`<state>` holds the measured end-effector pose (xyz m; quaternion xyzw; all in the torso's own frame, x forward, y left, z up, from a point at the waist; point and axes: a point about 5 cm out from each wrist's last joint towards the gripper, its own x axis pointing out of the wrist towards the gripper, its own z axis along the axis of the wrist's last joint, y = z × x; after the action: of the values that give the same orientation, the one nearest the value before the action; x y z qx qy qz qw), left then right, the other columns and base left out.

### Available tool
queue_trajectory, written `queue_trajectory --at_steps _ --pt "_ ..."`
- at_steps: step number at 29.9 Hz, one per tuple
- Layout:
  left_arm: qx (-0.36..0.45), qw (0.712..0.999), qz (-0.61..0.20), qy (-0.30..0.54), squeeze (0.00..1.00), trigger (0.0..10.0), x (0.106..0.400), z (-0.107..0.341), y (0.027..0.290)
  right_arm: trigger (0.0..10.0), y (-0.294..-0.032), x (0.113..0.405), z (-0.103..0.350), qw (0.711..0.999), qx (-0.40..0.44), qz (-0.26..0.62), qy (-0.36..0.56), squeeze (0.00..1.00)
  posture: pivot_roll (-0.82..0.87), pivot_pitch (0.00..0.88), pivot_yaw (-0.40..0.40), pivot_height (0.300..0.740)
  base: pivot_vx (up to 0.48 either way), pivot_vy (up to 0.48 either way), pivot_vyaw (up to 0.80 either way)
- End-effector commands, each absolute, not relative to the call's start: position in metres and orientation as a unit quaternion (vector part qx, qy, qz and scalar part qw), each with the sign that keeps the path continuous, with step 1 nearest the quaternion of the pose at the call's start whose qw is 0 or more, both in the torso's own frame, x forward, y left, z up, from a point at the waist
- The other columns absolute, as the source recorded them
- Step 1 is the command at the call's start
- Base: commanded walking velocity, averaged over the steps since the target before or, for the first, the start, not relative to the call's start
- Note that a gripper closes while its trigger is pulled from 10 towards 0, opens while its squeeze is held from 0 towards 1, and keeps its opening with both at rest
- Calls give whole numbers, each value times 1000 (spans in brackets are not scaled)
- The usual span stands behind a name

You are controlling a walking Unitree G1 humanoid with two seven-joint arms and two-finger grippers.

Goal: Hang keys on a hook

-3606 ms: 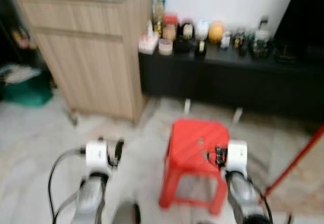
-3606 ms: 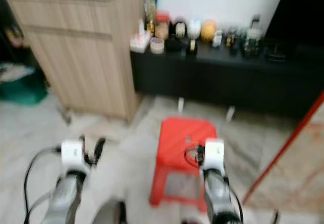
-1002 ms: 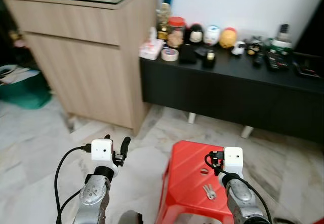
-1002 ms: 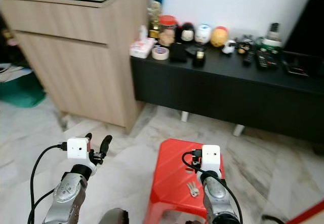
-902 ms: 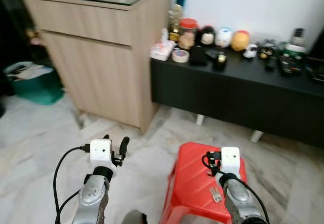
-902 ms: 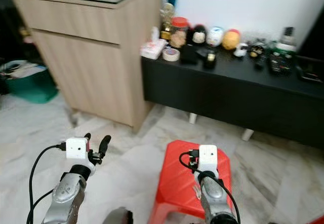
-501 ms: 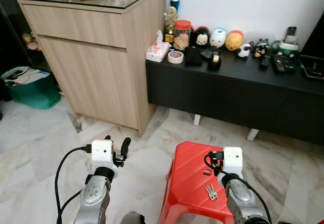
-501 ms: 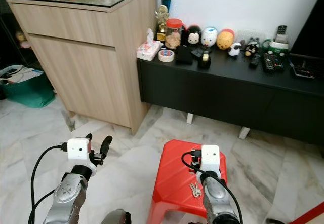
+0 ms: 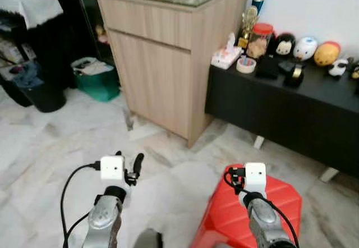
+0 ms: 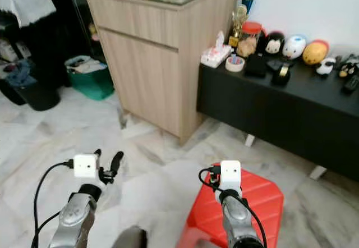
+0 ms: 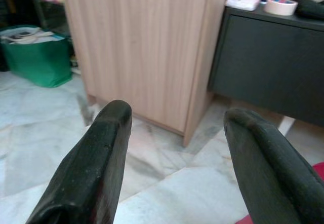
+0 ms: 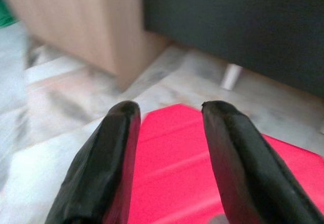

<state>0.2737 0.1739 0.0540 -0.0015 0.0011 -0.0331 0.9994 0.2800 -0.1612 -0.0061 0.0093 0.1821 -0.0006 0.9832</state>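
My head has swung left since half a second ago: the keys that lay on the red stool (image 9: 263, 214) near my right arm have dropped from sight, and I cannot tell where they are. My right gripper (image 12: 172, 158) hangs over the stool's left part, fingers (image 12: 109, 158) apart and empty. My left gripper (image 11: 172, 148) hangs over the marble floor (image 9: 50, 147), fingers apart, empty. Beyond stand the wooden cabinet (image 9: 168, 63) and, to its right, the black bench (image 9: 291, 108) carrying figurines (image 9: 305, 47).
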Motion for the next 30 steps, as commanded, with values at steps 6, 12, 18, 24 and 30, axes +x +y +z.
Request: queue_trajectory --at_steps 6,12,18,24,30 --pt "-5 999 -46 6 0 10000 273 52 173 10000 -172 283 -1 986 8 -48 162 0 71 0 -41 645 0 0 0" --pt "-7 999 -49 9 0 10000 272 51 172 10000 -179 282 -1 984 12 -78 163 0 71 0 -41 645 0 0 0" --pt "-5 999 -47 10 0 10000 272 50 174 10000 -186 280 -3 978 20 -114 172 0 71 0 -41 645 0 0 0" --pt "-4 999 -47 13 0 10000 271 49 174 10000 -188 283 -2 976 17 -117 184 0 74 3 -40 631 0 0 0" --pt "-5 999 -47 14 0 10000 271 49 174 10000 -187 284 0 977 20 -120 173 0 74 3 -40 601 0 0 0"
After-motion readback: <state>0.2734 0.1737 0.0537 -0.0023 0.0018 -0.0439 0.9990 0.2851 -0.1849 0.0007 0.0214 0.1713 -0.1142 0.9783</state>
